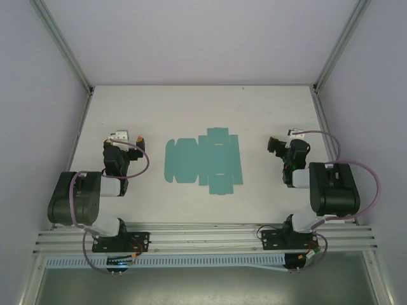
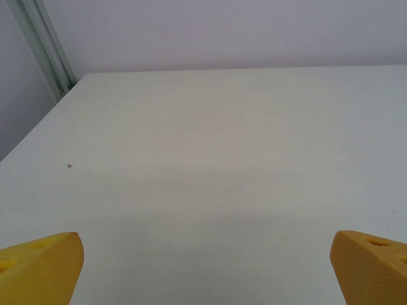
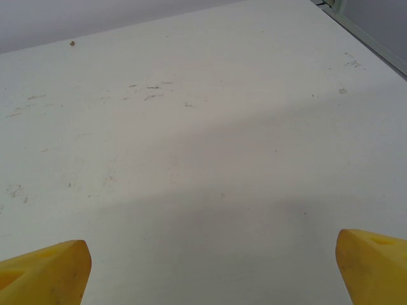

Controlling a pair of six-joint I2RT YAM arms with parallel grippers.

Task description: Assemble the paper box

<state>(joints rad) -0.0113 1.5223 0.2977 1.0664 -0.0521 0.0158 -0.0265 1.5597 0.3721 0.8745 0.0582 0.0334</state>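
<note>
The paper box [image 1: 205, 160] lies as a flat teal-green die-cut sheet with flaps and tabs in the middle of the white table [image 1: 191, 108]. My left gripper [image 1: 126, 138] rests to its left, well apart from it, and my right gripper [image 1: 284, 141] rests to its right, also apart. In the left wrist view the left gripper [image 2: 206, 270] is open, its yellow fingertips [image 2: 41, 267] far apart over bare table. In the right wrist view the right gripper [image 3: 213, 267] is open too, with yellow fingertips [image 3: 44, 273] wide and nothing between them.
Pale walls and metal frame posts [image 1: 63, 47] enclose the table on three sides. An aluminium rail [image 1: 203, 238] carrying both arm bases runs along the near edge. Faint scuff marks [image 3: 146, 89] dot the table surface.
</note>
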